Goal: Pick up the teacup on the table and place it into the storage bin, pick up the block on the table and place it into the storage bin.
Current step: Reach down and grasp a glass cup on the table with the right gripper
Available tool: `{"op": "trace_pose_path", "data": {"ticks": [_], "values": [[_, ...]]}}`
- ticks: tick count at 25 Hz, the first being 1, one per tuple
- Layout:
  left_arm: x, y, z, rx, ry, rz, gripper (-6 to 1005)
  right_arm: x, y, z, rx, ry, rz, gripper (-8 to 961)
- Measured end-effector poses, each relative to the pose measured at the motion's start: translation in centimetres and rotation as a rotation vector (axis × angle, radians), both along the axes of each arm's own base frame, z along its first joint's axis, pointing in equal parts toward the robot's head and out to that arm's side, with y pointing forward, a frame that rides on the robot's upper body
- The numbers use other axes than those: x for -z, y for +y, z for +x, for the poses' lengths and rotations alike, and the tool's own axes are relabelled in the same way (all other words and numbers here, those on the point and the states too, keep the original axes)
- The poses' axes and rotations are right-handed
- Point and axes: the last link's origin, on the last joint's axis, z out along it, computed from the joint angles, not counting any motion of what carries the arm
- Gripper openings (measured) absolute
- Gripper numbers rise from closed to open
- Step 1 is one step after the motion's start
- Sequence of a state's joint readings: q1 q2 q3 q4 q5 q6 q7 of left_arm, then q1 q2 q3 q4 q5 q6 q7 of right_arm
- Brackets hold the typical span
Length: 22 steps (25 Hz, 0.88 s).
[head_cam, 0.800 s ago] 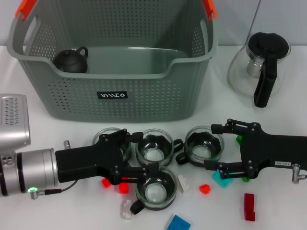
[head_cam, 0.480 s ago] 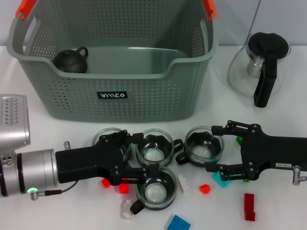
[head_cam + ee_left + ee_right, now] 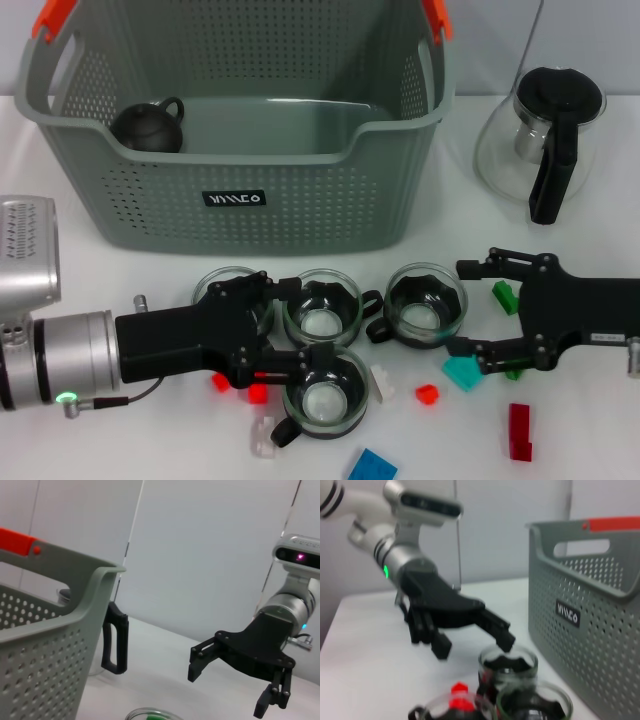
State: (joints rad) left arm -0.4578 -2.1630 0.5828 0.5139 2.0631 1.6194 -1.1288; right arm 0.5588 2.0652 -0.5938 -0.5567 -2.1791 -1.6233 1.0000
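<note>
4 teacups, 1 storage bin

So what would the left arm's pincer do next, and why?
Probably close. The left pincer hangs open above the table among four glass teacups, its fingers either side of the glass teacup with a black handle, in front of the grey-green perforated storage bin. A grip comes before any lift. The right pincer hangs open near the teal block.

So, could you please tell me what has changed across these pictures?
The right hand, open and empty, drew back toward the robot's right, uncovering the teal block. The left hand, open by the teacups, the storage bin and the glass jug stayed put.
</note>
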Motion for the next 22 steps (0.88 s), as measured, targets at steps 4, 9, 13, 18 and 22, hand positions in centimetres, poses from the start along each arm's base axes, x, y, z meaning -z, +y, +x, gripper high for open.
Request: {"op": "trace_pose_path", "data": {"ticks": [4,9,13,18,22], "values": [[-0.2,-0.3,0.3,0.025,-0.018,-0.011,951,-1.1,0.7,-0.4,-0.027,-0.083,-0.020,948],[-0.2,-0.7,0.5,0.051,-0.034,-0.017,951,-1.8,2.2,-2.4,-0.071,-0.219,-0.047,947],[0.0,-1.0,0.5,0.053,-0.043,-0.017,951,-1.7,3.0,-4.2,-0.097,-0.306,-0.092,947],[0.1,-1.1,0.6,0.043,-0.069,-0.008,951,-1.3,3.4,-6.1,-0.104,-0.421,-0.152,947],[0.2,-1.1,0.6,0.034,-0.078,-0.007,951,-0.6,3.7,-7.3,-0.101,-0.543,-0.189,945]]}}
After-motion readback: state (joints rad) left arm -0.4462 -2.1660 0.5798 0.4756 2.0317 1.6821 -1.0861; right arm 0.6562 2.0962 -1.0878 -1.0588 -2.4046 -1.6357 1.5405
